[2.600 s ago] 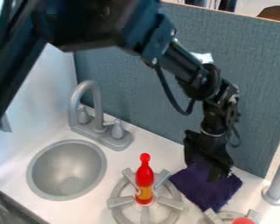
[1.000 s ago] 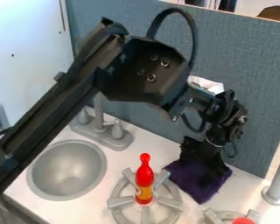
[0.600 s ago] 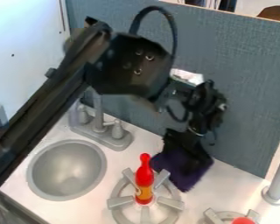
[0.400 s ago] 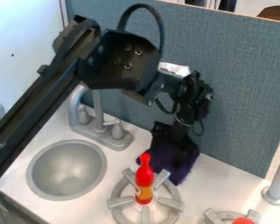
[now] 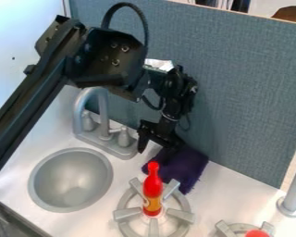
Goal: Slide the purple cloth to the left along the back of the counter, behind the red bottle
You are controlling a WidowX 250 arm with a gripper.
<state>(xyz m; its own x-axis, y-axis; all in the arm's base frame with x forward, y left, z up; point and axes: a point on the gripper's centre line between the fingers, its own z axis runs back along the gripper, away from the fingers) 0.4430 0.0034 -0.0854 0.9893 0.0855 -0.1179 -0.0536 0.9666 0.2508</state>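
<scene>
At my gripper, the jaws are standing parted and gripping nothing. Just below them, the dark purple cloth is lying spread, the desk bearing its weight. The faucet is standing beside them. Farther down, the red toy bottle is balancing upright on its own base, the burner's arms radiating around it. In front of the faucet, the sink is sitting recessed.
</scene>
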